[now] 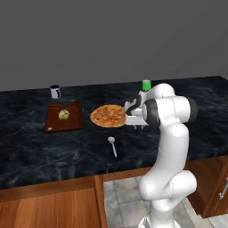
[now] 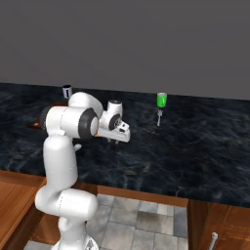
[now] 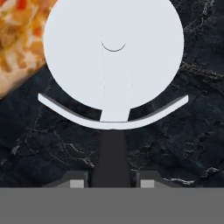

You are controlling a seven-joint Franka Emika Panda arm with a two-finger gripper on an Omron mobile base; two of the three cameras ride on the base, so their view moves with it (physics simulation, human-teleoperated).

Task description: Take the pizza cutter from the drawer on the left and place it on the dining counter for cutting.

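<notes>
pizza cutter handle between the jaws, over dining counter

Pizza cut off by edge

Kitchen backdrop: grey wall, tiled floor, wood cabinetry

A plain dark grey wall rose flat and bare at the back. Below, pale grey floor tiles with darker grout lay between reddish-brown wooden cabinets; a cabinet door at the right carried a vertical silver handle. Light was even and soft.
</notes>
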